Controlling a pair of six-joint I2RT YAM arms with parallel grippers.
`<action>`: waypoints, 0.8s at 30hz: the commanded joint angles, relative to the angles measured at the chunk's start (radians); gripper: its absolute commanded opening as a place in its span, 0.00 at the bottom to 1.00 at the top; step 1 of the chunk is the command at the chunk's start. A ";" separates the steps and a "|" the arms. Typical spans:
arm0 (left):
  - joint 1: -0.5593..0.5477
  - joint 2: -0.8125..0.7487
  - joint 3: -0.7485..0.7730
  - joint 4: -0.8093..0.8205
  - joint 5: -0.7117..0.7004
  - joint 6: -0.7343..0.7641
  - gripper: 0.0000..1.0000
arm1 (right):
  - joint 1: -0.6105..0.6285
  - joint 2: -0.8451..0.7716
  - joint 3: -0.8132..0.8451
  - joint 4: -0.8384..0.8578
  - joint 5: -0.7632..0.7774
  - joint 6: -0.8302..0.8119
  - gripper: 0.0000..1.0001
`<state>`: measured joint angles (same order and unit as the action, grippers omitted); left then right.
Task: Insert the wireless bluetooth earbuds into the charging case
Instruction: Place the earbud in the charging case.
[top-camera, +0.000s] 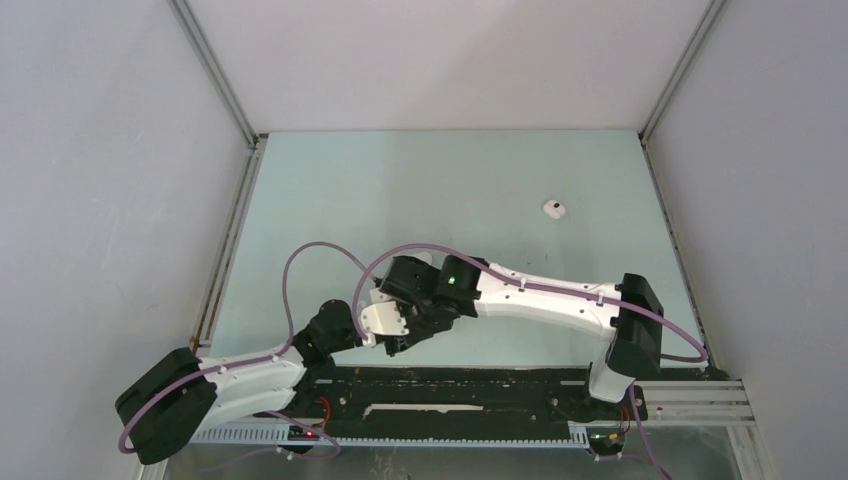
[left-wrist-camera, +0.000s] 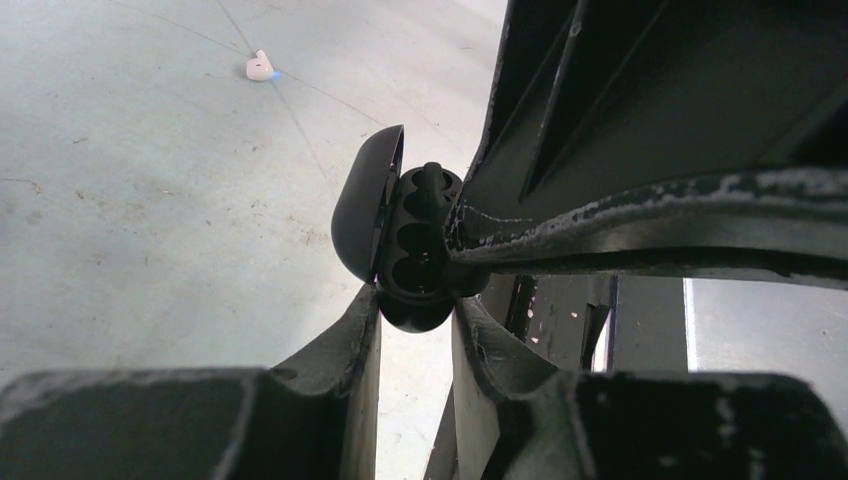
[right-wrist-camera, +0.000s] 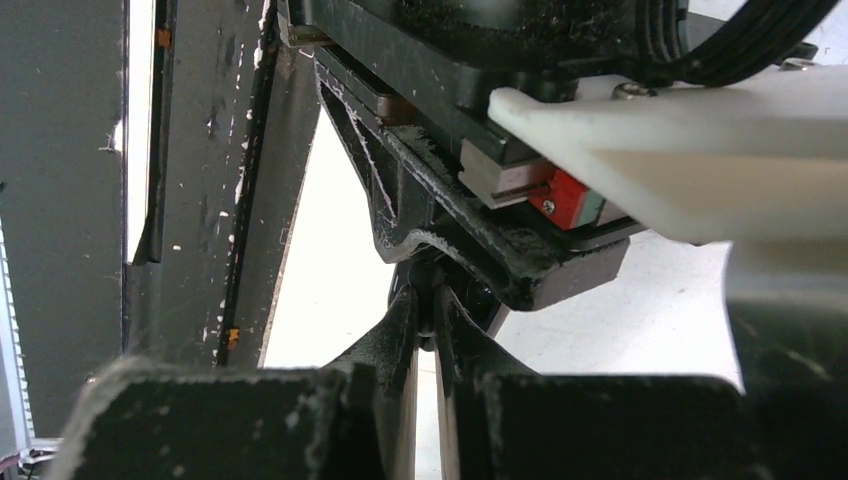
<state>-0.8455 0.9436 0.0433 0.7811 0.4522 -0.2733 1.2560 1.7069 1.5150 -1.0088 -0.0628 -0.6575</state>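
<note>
The left gripper (left-wrist-camera: 417, 305) fills the near foreground of its wrist view, its fingers closed narrowly on the lower end of the black charging case (left-wrist-camera: 415, 255), which stands upright between the tips with its lid (left-wrist-camera: 362, 215) swung open to the left. A black earbud (left-wrist-camera: 430, 182) sits at the case's upper well, above those fingers. The right gripper (right-wrist-camera: 430, 305) is almost shut, its tips touching the case beside that earbud; whether it pinches the earbud I cannot tell. Far beyond both grippers, a white earbud (left-wrist-camera: 260, 67) lies on the table (left-wrist-camera: 130, 230). The earbuds look light, hard, glossy and slippery, so a pinch across the bulb seems best. No writing is legible.
</note>
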 joint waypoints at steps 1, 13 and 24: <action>-0.011 -0.024 0.018 0.132 0.059 0.043 0.00 | -0.029 -0.029 -0.019 0.065 0.043 0.025 0.00; -0.006 -0.005 0.021 0.132 0.062 0.056 0.00 | -0.040 -0.225 0.042 -0.072 -0.122 0.025 0.00; -0.049 -0.007 0.003 0.179 0.071 0.096 0.01 | -0.229 -0.174 0.121 -0.154 -0.379 0.095 0.00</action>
<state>-0.8654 0.9482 0.0433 0.8970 0.5106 -0.2268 1.0336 1.4914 1.5932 -1.1286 -0.3424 -0.5926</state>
